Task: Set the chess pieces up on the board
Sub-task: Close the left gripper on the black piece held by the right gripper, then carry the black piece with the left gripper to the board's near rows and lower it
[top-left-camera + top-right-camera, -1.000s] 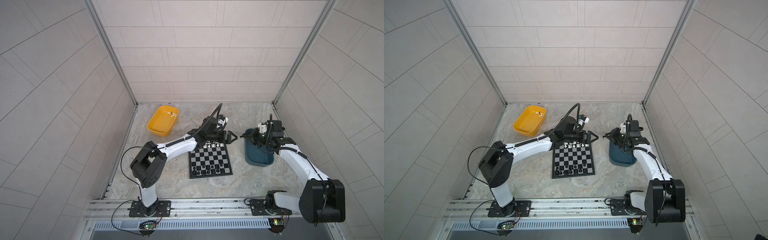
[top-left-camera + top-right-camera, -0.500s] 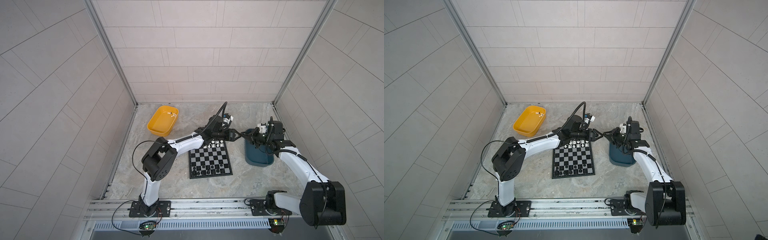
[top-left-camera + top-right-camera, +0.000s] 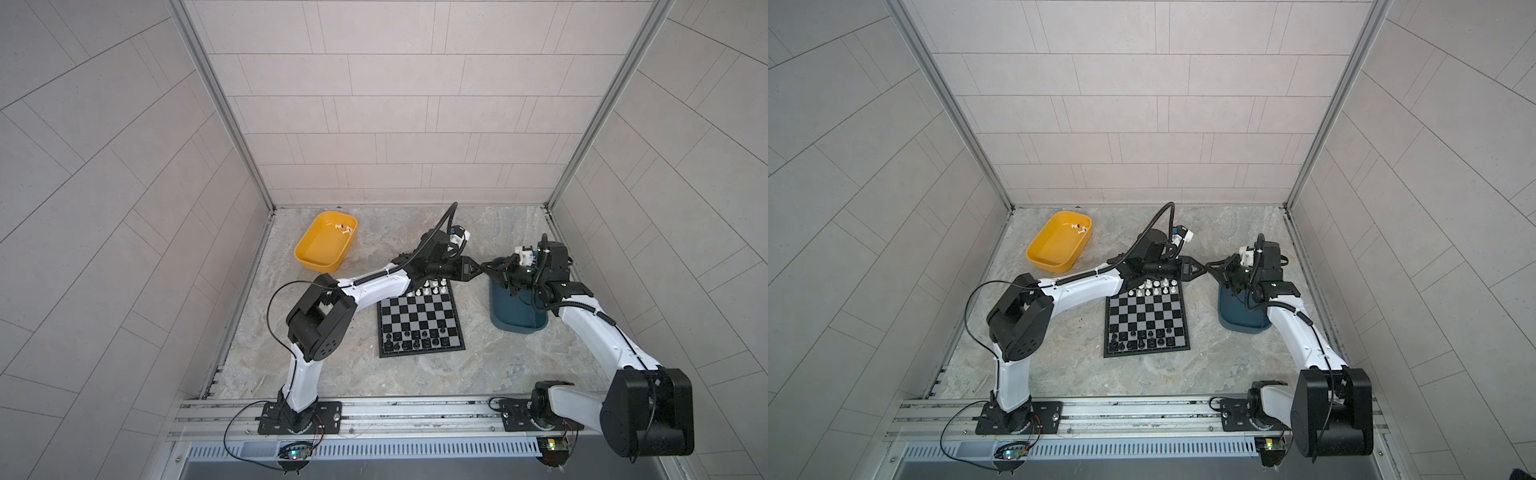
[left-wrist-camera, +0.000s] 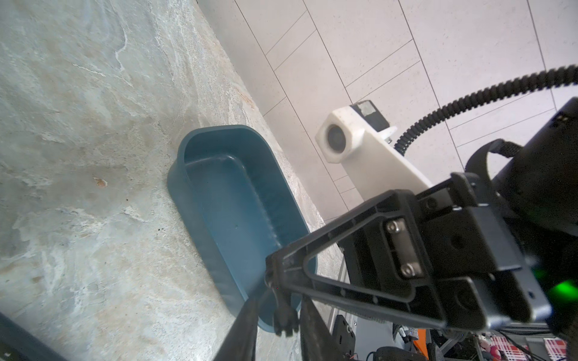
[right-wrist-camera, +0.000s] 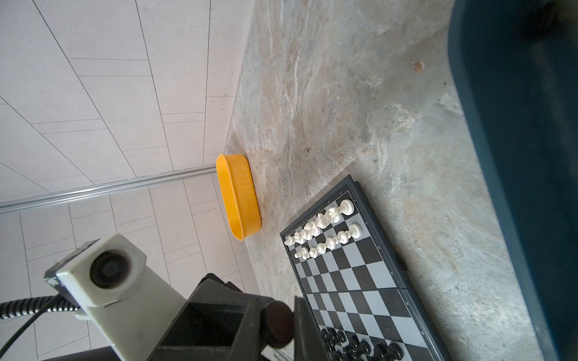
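The left arm has swung off the board's (image 3: pixel 419 309) far edge toward the teal tray (image 3: pixel 519 320), jaws narrowing. The left tool (image 3: pixel 475 271) now meets the right tool (image 3: pixel 489 266) tip to tip above the table (image 3: pixel 498 365), between the board's far right corner and the tray. The right tool is clenched on a black piece (image 4: pixel 284 315). The left fingers (image 4: pixel 244 331) flank it; whether they pinch yet, I cannot tell.

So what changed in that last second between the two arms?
The left gripper swung right from over the white pieces on the board to meet the right gripper by the teal tray, its jaws narrowing around the black chess piece held there. Whether it grips yet is unclear. Right gripper, board, teal tray and yellow tray stayed put.
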